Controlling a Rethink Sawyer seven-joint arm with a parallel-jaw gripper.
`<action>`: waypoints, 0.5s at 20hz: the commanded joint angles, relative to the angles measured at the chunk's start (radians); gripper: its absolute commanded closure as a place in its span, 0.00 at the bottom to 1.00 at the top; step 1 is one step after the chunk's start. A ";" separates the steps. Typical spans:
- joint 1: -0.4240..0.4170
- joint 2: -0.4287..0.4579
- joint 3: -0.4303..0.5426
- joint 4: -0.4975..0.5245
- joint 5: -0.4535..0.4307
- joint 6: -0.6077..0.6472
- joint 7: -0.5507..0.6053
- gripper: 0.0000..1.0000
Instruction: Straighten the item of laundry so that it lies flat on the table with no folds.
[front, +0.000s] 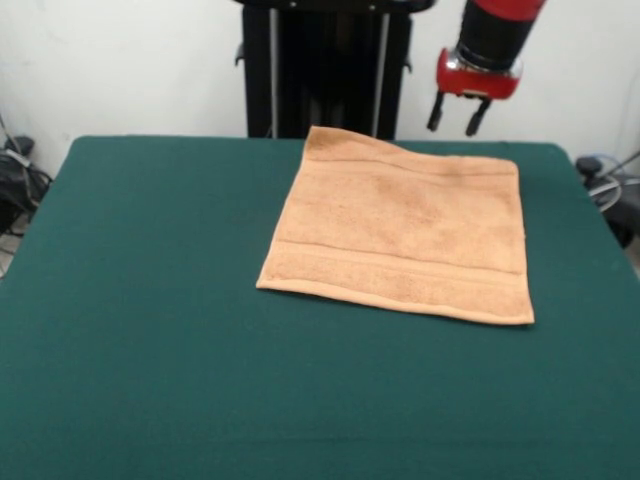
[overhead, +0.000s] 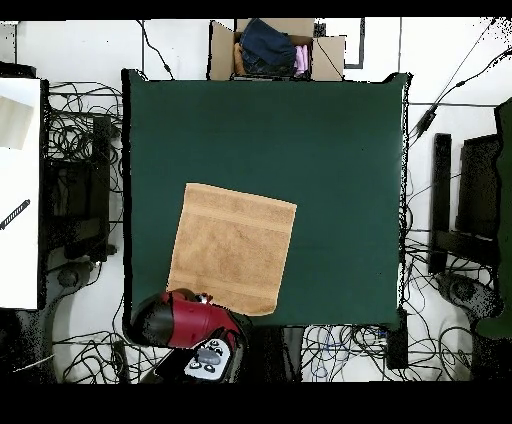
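The peach-orange towel (front: 400, 228) lies spread out flat on the green table (front: 150, 300), toward the robot's side and right of the middle in the front view. Woven border bands run across it near its near and far edges. No label shows. In the overhead view the towel (overhead: 233, 247) lies near the table's (overhead: 330, 160) lower left edge. My gripper (front: 454, 113) hangs in the air above the table's far edge, just beyond the towel's far right corner. It is open and empty. In the overhead view the red arm (overhead: 185, 320) covers it.
The black robot pedestal (front: 325, 65) stands behind the table's far edge. A cardboard box of clothes (overhead: 275, 48) sits past the table's opposite edge in the overhead view. Cables (overhead: 75, 140) lie on the floor around the table.
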 joint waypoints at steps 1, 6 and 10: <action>0.001 -0.010 0.031 -0.103 0.003 0.070 0.161 0.00; 0.007 -0.020 0.024 -0.105 0.003 0.090 0.162 0.00; 0.013 -0.027 0.006 -0.125 -0.004 0.120 0.152 0.00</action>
